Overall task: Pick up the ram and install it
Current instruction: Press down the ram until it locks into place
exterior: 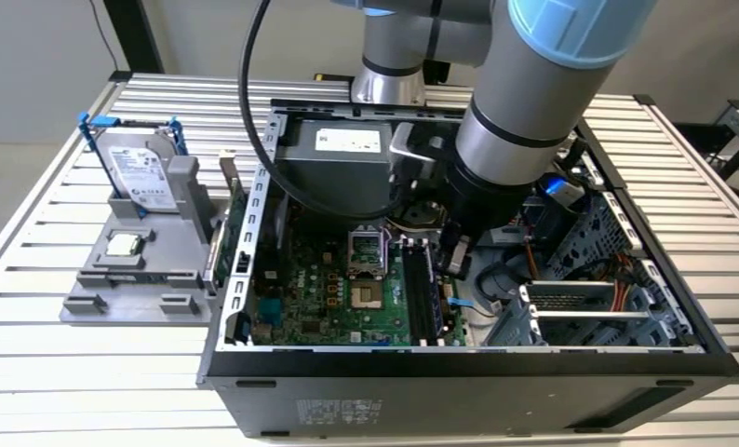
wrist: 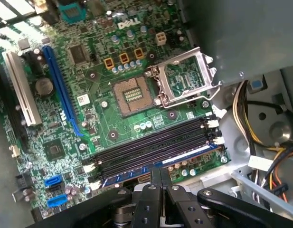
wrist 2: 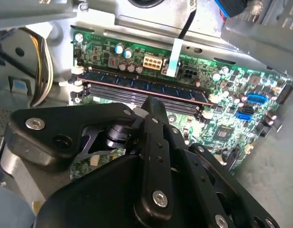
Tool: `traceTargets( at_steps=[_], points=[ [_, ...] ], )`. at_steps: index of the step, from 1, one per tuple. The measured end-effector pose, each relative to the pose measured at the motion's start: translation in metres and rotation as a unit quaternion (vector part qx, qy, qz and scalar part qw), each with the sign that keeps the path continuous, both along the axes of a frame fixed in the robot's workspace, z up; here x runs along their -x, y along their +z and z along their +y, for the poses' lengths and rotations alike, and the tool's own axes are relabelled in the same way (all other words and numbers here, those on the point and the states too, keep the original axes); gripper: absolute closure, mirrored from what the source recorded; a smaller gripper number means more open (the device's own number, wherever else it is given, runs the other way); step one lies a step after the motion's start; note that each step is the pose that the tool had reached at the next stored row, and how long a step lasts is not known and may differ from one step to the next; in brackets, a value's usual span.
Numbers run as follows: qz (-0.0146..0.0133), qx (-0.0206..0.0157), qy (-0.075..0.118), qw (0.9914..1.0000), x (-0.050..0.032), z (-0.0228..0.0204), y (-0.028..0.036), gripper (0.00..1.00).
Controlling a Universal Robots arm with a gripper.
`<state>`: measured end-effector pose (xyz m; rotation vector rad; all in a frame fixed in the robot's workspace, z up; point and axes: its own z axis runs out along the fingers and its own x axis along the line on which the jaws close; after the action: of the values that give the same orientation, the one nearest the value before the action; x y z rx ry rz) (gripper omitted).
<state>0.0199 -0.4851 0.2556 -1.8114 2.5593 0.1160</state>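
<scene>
**Install step: ram in its slot, gripper on top of it**

The ram (wrist: 193,154) is seen lying along the outermost black memory slot of the motherboard (wrist: 65,95), inside the open computer case (exterior: 469,361). The gripper (wrist: 160,178) is lowered into the case with its fingers pressed together and nothing pinched between them, the tips at the stick's upper edge near its middle. The step is judged to be seating, not picking. Full seating would call for straight, even downward pressure; whether the end latches are closed cannot be told. The processor socket (wrist: 132,95) is noted empty, its frame lifted. In the grey tray (exterior: 134,279) beside the case, the hard drive (exterior: 140,168) and the processor chip (exterior: 124,245) are held.
</scene>
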Motion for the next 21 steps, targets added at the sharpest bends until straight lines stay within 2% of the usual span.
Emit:
traceTargets(
  at_steps=[4,8,11,16,18,21],
  points=[
    [-0.0001,-0.0004,0.028,0.99961,0.0,0.0,-0.0002,1.0],
    [-0.0004,-0.0005,0.049,0.99878,-0.0001,0.0001,-0.0002,1.0],
    [-0.0004,-0.0005,0.058,0.99832,-0.0001,0.0001,-0.0002,1.0],
    [-0.0004,-0.0004,0.059,0.99824,-0.0001,0.0,-0.0001,1.0],
    [-0.0007,-0.0005,0.067,0.99772,-0.0002,0.0007,-0.0013,1.0],
    [-0.0011,-0.0004,0.084,0.99643,-0.0001,0.0009,-0.0054,1.0]
  ],
)
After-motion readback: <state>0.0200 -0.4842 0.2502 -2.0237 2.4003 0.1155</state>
